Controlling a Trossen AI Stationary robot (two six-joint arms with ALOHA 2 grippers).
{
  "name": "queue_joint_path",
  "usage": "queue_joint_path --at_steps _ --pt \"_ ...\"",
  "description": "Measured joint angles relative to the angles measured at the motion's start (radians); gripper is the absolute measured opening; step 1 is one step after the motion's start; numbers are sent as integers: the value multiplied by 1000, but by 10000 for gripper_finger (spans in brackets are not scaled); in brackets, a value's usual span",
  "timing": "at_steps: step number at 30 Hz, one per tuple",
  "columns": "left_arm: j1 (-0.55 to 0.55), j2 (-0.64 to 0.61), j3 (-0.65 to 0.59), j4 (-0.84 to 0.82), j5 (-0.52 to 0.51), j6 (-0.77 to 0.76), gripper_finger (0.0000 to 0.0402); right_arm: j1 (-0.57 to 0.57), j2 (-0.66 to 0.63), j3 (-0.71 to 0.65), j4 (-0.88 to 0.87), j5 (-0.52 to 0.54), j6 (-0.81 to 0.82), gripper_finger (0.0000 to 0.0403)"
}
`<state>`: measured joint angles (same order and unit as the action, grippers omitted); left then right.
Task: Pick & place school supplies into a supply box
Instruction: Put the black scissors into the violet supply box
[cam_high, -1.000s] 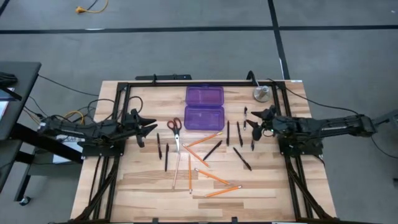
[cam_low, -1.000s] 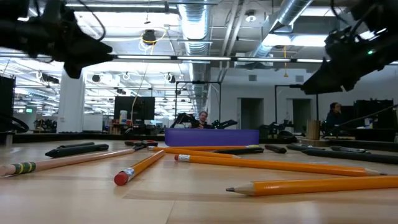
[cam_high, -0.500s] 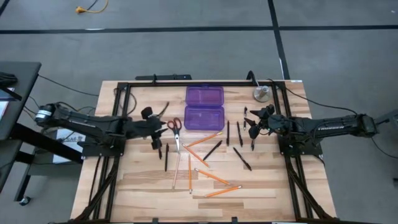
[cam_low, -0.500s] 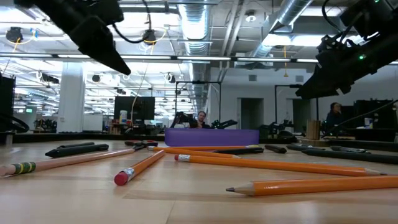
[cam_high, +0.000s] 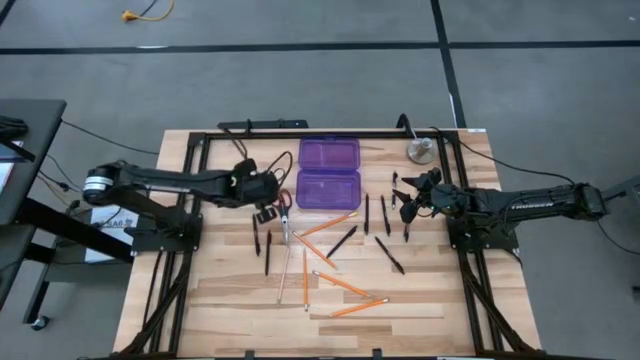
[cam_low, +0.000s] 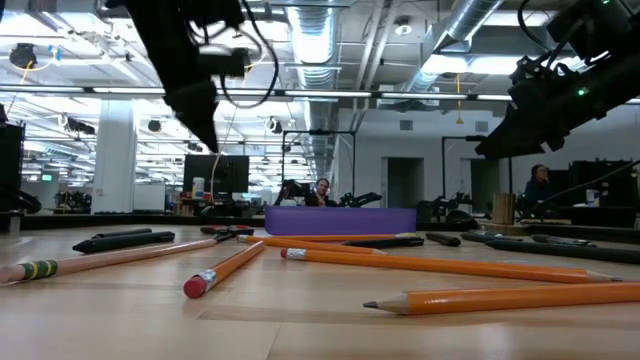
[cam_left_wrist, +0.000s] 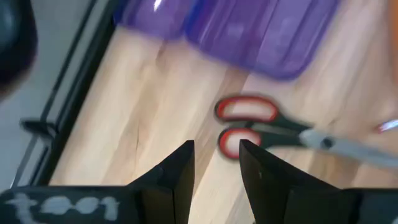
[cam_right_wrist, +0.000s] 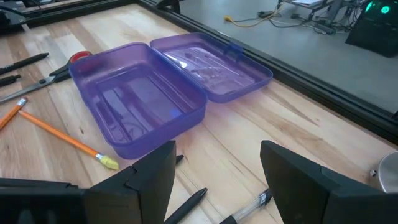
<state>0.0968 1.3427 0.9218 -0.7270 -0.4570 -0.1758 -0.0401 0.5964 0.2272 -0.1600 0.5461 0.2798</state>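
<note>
The red-handled scissors (cam_left_wrist: 249, 124) lie flat on the table just left of the open purple supply box (cam_high: 328, 172), their blades pointing toward the near edge. My left gripper (cam_left_wrist: 216, 158) hovers open above the table next to the scissor handles (cam_high: 284, 198) and touches nothing. Orange pencils (cam_high: 335, 283), a pale wooden pencil (cam_high: 284, 270) and black pens (cam_high: 388, 252) lie scattered on the table nearer than the box. My right gripper (cam_right_wrist: 217, 168) hangs partly open above the pens right of the box (cam_right_wrist: 143, 106).
A round silver disc (cam_high: 420, 151) sits at the far right corner. A black frame (cam_high: 196, 150) runs along the table's left, far and right sides. The box lid (cam_high: 328, 153) lies open toward the far edge. Bare wood (cam_high: 220, 300) shows at the near left.
My left arm has reached from the table's left edge toward the right, ending beside the scissor handles near the box. The supplies, the box and my right arm have stayed where they were.
</note>
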Motion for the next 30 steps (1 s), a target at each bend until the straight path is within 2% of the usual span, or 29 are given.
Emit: queue_joint_path --at_steps 10,12,16,22,25,30 --pt "120 116 0 11 12 270 116 0 0 0 -3 -28 -2 230" --pt "146 127 0 12 54 326 116 0 0 0 -3 -30 -2 230" --pt "172 133 0 52 156 499 116 0 0 0 -4 -37 -2 230" --pt "172 133 0 139 161 768 116 0 0 0 -7 -77 -2 230" --pt "174 132 0 196 166 766 116 0 0 0 -11 -79 -2 230" --pt "194 132 2 216 261 742 116 0 0 0 -12 -98 -2 230"
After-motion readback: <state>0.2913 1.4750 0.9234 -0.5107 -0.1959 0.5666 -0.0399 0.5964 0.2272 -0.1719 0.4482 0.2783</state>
